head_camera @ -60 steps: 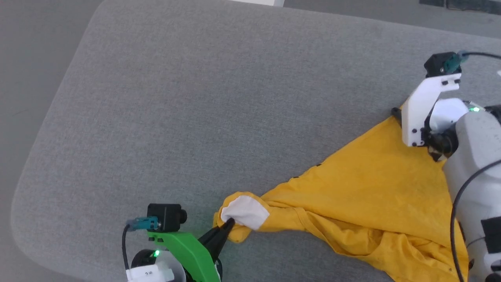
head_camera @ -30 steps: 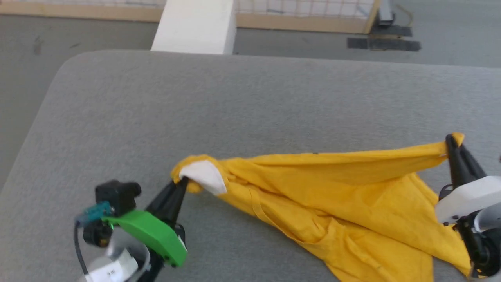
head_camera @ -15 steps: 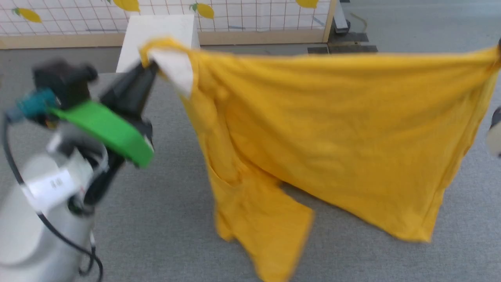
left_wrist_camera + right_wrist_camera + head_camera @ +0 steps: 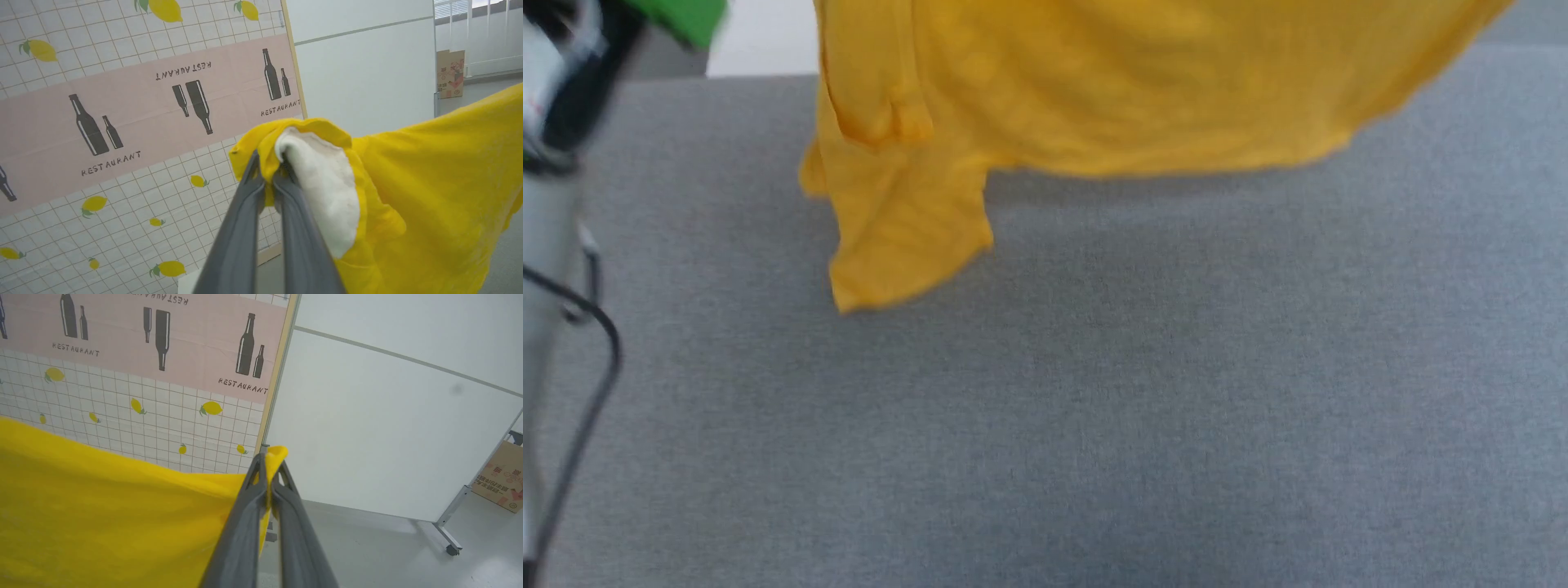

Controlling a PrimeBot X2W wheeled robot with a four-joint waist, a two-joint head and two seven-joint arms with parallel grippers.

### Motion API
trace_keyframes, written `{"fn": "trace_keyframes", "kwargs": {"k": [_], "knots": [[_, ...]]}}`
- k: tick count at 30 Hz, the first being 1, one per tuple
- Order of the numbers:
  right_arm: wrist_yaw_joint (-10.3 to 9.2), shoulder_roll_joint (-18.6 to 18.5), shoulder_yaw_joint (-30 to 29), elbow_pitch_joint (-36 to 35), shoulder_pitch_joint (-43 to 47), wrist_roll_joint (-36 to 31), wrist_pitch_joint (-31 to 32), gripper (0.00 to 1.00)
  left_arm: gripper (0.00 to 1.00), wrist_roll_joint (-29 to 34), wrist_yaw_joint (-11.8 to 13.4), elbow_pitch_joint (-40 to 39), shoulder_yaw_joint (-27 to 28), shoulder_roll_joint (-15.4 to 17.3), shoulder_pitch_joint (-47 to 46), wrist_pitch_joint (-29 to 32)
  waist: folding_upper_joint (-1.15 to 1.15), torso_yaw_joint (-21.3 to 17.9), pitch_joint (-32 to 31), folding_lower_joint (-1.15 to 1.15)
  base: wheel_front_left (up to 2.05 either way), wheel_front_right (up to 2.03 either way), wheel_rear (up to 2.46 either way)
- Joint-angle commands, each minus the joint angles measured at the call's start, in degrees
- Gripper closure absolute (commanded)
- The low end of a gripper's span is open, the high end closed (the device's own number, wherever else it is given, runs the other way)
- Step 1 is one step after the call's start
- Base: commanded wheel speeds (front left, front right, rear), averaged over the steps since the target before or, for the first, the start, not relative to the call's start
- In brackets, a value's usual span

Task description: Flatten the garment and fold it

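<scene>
Progress is slight: the small bright yellow short-sleeved T-shirt (image 4: 1094, 90) hangs stretched above the far part of the grey fabric tabletop (image 4: 1094, 408), the left gripper (image 4: 267, 163) clamped on its white-patched sleeve (image 4: 322, 196), the right gripper (image 4: 269, 462) pinching a yellow edge at right. Laying flat and folding lie ahead.

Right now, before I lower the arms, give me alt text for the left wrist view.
The left end effector has its two dark fingers shut on a bunched sleeve of the yellow garment, at its white patch, with the cloth stretching off to the right. Behind stands a screen printed with lemons and bottles.
</scene>
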Motion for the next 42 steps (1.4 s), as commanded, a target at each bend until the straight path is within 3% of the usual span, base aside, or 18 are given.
{"fn": "trace_keyframes", "kwargs": {"k": [1, 6, 10, 17, 21, 26, 34, 42], "knots": [[-0.08, 0.56, -0.23, 2.06, -3.61, -1.1, -0.58, 1.0, 1.0, 1.78, -0.32, 1.51, -0.99, 1.4, -3.68, 0.16, 0.0, -1.76, 5.7, 0.0, 0.0, 0.0, 0.0], [-0.08, 4.92, -3.8, 10.87, -15.62, -3.97, -3.15, 1.0, 1.0, 5.45, -0.38, 6.25, -5.92, 3.98, -13.99, -0.31, 0.0, -2.79, 12.25, 0.0, 0.0, 0.0, 0.0], [-0.08, 8.08, -6.45, 15.29, -23.72, -7.27, -7.34, 1.0, 1.0, 8.71, -0.28, 9.87, -6.4, 4.69, -21.73, -3.14, 0.0, -3.8, 16.72, 0.0, 0.0, 0.0, 0.0], [-0.08, 10.87, -10.03, 18.3, -32.92, -13.07, -17.55, 1.0, 1.0, 14.08, 3.51, 14.82, -4.48, 3.52, -31.56, -12.5, 0.0, -4.58, 20.48, 0.0, 0.0, 0.0, 0.0], [-0.08, 11.57, -10.46, 20.21, -33.71, -12.39, -20.64, 1.0, 1.0, 13.77, 3.1, 17.89, -5.05, 2.85, -31.56, -14.45, 0.0, -4.07, 20.82, 0.0, 0.0, 0.0, 0.0], [-0.08, 10.44, -3.62, 22.96, -27.41, -5.85, -18.68, 1.0, 1.0, 11.71, 0.27, 22.76, -11.21, 4.22, -23.1, -12.67, 0.0, -2.98, 19.11, 0.0, 0.0, 0.0, 0.0], [-0.08, 8.38, 4.83, 18.81, -11.06, 3.58, -13.22, 1.0, 1.0, 6.15, -0.37, 23.63, -21.64, 7.79, -7.75, -12.2, 0.0, -1.44, 13.72, 0.0, 0.0, 0.0, 0.0], [-0.08, 5.44, 5.01, 10.88, 15.85, 8.25, -8.53, 1.0, 1.0, -4.44, -0.39, 18.15, -31.52, 11.86, 10.05, -12.48, 0.0, 0.66, 4.87, 0.0, 0.0, 0.0, 0.0]]}}
